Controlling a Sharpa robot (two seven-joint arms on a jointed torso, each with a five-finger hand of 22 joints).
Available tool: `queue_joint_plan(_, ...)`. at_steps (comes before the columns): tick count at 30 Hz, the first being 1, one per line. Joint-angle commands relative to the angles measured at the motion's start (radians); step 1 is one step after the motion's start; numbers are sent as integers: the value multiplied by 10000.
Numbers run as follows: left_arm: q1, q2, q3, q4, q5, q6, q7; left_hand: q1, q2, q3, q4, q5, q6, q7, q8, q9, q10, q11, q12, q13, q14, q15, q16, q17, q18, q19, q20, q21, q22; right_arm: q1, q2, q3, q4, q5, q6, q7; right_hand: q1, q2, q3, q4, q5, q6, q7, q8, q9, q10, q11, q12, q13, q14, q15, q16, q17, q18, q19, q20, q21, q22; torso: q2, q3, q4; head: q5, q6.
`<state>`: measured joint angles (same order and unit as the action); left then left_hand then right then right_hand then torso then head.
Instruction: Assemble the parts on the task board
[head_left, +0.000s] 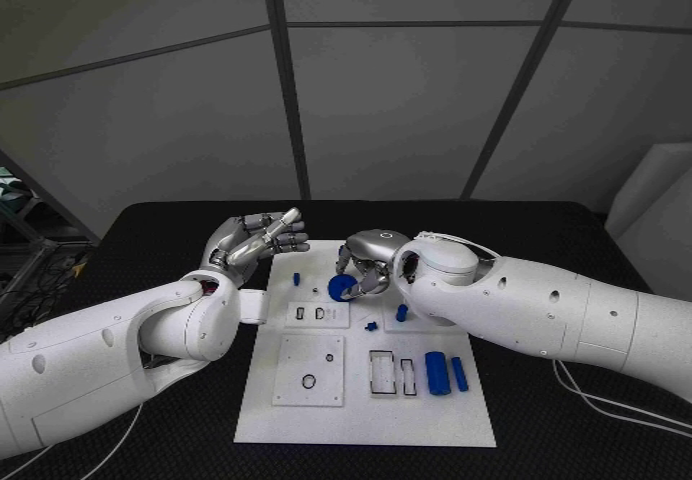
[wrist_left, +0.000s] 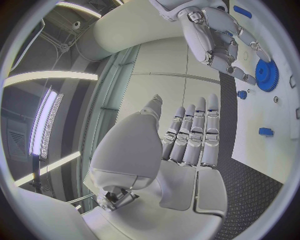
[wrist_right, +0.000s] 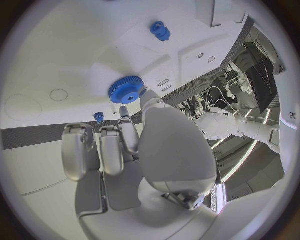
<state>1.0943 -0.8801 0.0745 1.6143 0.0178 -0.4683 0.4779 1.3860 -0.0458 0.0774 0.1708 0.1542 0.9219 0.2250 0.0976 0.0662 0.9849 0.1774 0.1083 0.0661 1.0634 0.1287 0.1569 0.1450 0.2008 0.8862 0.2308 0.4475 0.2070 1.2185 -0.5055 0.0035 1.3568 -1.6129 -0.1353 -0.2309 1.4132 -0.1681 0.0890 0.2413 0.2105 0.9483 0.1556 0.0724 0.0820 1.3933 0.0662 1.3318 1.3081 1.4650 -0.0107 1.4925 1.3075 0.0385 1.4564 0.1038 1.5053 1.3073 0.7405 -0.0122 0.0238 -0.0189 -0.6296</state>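
Seating the blue gear (head_left: 342, 288) looks like the step in hand. The right hand (head_left: 372, 262) hangs over the far end of the white board (head_left: 289, 420), fingers curled down around the gear. In the right wrist view the gear (wrist_right: 126, 91) is held up off the board at the fingertips (wrist_right: 125, 116), and one of them seems to touch its rim. How firmly the hand grips it, I cannot tell.

The left hand (head_left: 257, 240) is raised off the board's far left corner, fingers straight and close together, holding nothing.

Next move, by judgement: settle the gear onto its post or hole, which needs the bore lined up and a straight press down.

Around the right hand:
- a small blue peg (head_left: 296, 278) stands on the board between the two hands;
- two small blue pieces (head_left: 401, 312) lie on the wrist side of the gear;
- two blue cylinders (head_left: 437, 379) lie nearer the front, clear of the forearm, beside two open slots (head_left: 382, 372).

Obstruction: the right hand's own fingers hide the gear's seat from the head view. The peg stands near, so a sideways slip might knock it.
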Motion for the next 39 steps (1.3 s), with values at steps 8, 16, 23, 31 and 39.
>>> queue_joint_plan(8, 13, 0, 7, 4, -70, 118, 39, 19, 85, -6, -73, -44, 26, 34, -60, -3, -18, 21, -53, -4, -58, 18, -55, 17, -204, -19, 8, 58, -9, 15, -67, -4, 70, -61, 529, -21, 63, 68, -75, 15, 76, 174, -14, 55, 24, 21, 32, 81, 52, 726, 84, 20, 1085, -40, 37, 63, -23, 1218, 0, 4, -6, 11, -28)
queue_joint_plan(16, 13, -2, 7, 4, -70, 113, 37, 19, 85, -6, -73, -44, 26, 34, -60, -3, -18, 21, -53, -4, -58, 18, -55, 17, -204, -19, 8, 58, -9, 10, -11, -11, -111, -114, 514, -55, 188, 286, 10, -75, 262, 419, -39, 139, 65, 39, 5, 123, 102, 727, 64, 26, 1097, -42, 47, 50, -18, 1234, 1, 0, 7, 17, -50)
queue_joint_plan(23, 13, 2, 7, -6, -70, 115, 36, 19, 85, -6, -73, -44, 26, 34, -60, -3, -18, 21, -53, -4, -58, 18, -55, 17, -204, -19, 8, 58, -9, -5, 59, -117, -173, -221, 355, -103, 260, 563, 160, -176, 326, 815, -125, 295, 127, 123, -69, 222, 214, 735, 9, 43, 1131, -54, 90, 10, 8, 1292, 2, 3, -5, 31, -78)
queue_joint_plan(31, 13, 9, 7, -20, -70, 123, 28, 21, 90, -8, -88, -43, 26, 38, -70, -3, -19, 24, -62, -4, -61, 20, -70, 22, -204, -27, 11, 58, -11, -10, 106, -247, -177, -508, 135, -237, 394, 766, 384, -340, 197, 1173, -256, 440, 169, 191, -188, 282, 292, 742, -92, 58, 1162, -67, 136, -77, 36, 1353, -1, 7, -9, 37, -101)
queue_joint_plan(39, 12, 10, 7, -28, -70, 133, 18, 21, 90, -8, -88, -43, 26, 38, -70, -3, -19, 24, -62, -4, -61, 20, -70, 22, -204, -27, 11, 58, -11, -40, 3, -263, 68, -654, -257, -268, 399, 792, 481, -398, 311, 1260, -290, 463, 169, 224, -223, 311, 332, 746, -127, 65, 1179, -77, 166, -117, 53, 1392, -1, 14, -10, 52, -105)
